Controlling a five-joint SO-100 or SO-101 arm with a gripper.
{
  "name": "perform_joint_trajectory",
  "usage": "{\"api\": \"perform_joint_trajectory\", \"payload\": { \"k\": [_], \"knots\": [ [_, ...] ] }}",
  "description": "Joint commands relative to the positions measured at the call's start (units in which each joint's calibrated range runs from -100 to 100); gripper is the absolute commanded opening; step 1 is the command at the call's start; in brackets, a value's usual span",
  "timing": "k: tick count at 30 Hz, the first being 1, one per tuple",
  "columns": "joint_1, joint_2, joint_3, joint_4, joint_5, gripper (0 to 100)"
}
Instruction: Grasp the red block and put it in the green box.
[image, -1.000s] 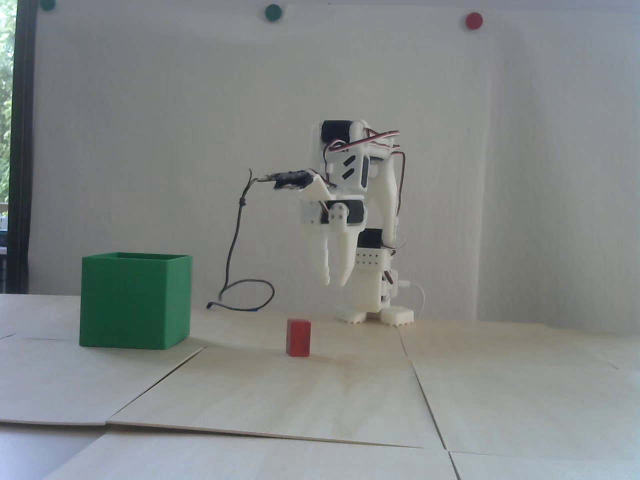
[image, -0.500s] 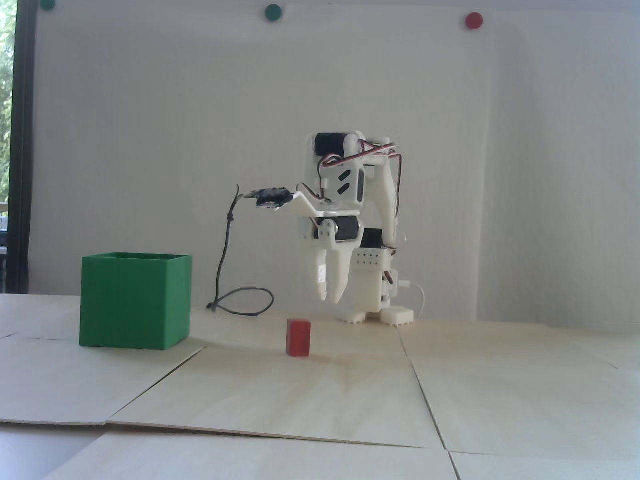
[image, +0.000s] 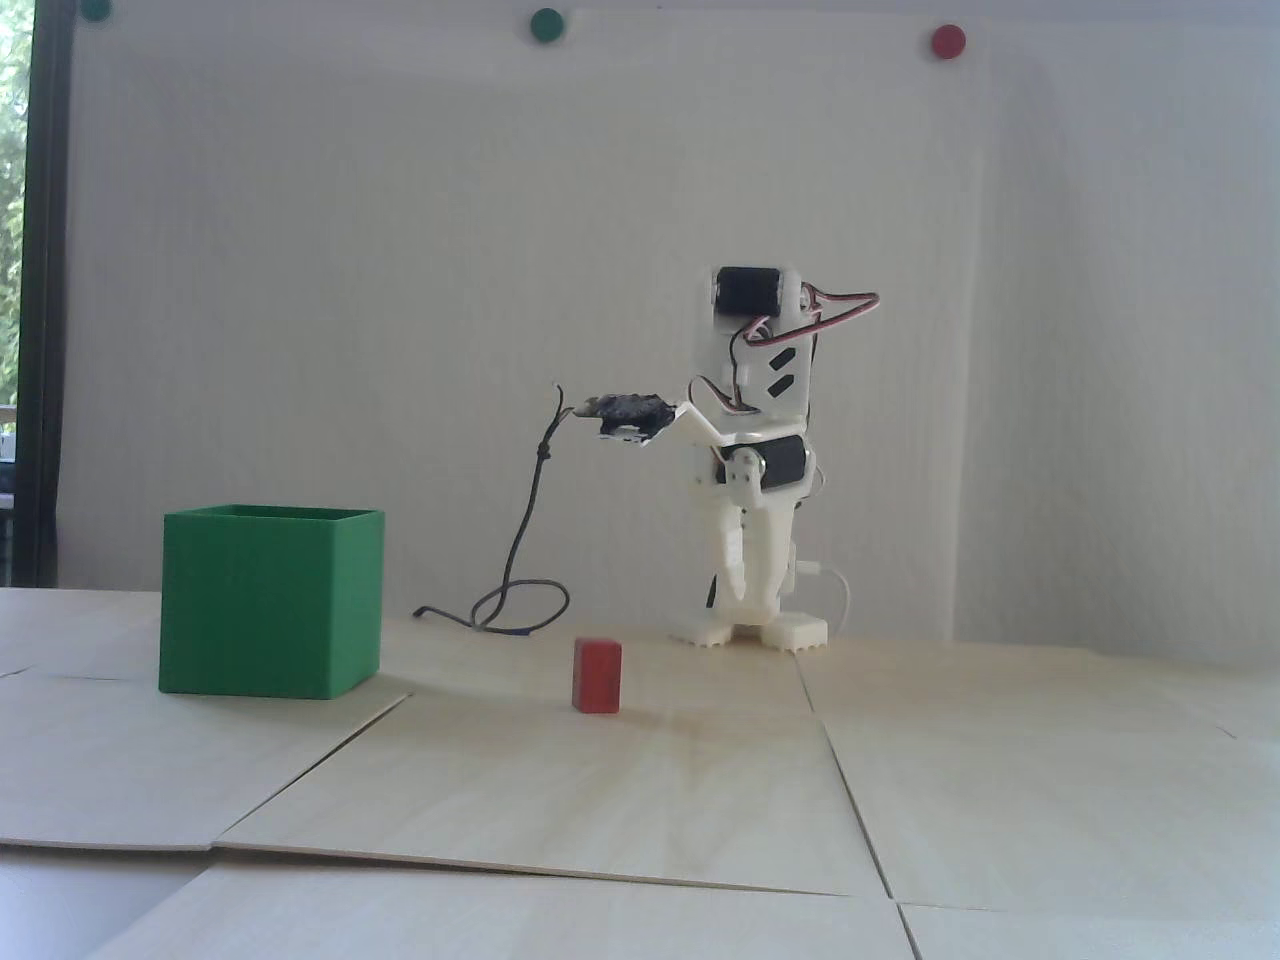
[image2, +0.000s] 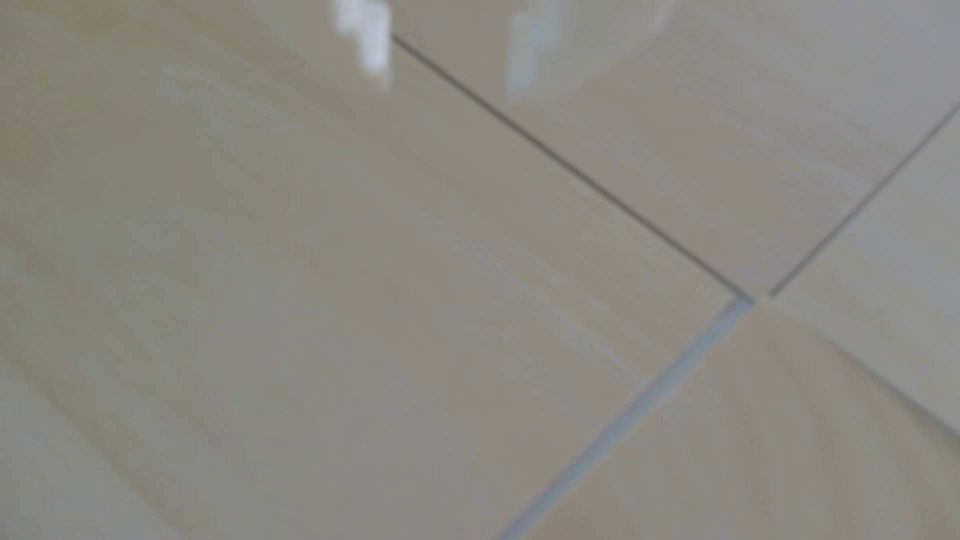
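Observation:
In the fixed view the red block (image: 597, 677) stands upright on the pale wooden table, in front of and to the left of the arm's base. The green box (image: 270, 600) stands open-topped further left, apart from the block. The white arm is folded up at the back, with my gripper (image: 742, 595) hanging straight down just above its base. Its jaws stand together and hold nothing. It is well behind the block. The wrist view shows only blurred table panels, with neither the block nor the box.
A black cable (image: 520, 560) hangs from the wrist camera and coils on the table behind the block. The table is made of pale panels with seams (image2: 571, 171). A white wall stands behind it. Two blurred white shapes (image2: 366, 36) sit at the wrist view's top edge.

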Motion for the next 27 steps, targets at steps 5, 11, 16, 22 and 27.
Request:
{"api": "perform_joint_trajectory", "payload": {
  "k": [5, 11, 16, 22, 27],
  "knots": [
    [6.6, -2.7, -3.9, 6.2, 13.4, 8],
    [10.9, -10.6, 0.4, 6.7, 20.1, 8],
    [10.0, -19.0, 12.9, 4.1, 21.8, 8],
    [9.5, -20.8, 20.6, -5.0, 19.4, 8],
    [7.2, -14.7, 16.7, -4.8, 16.9, 8]
  ]
}}
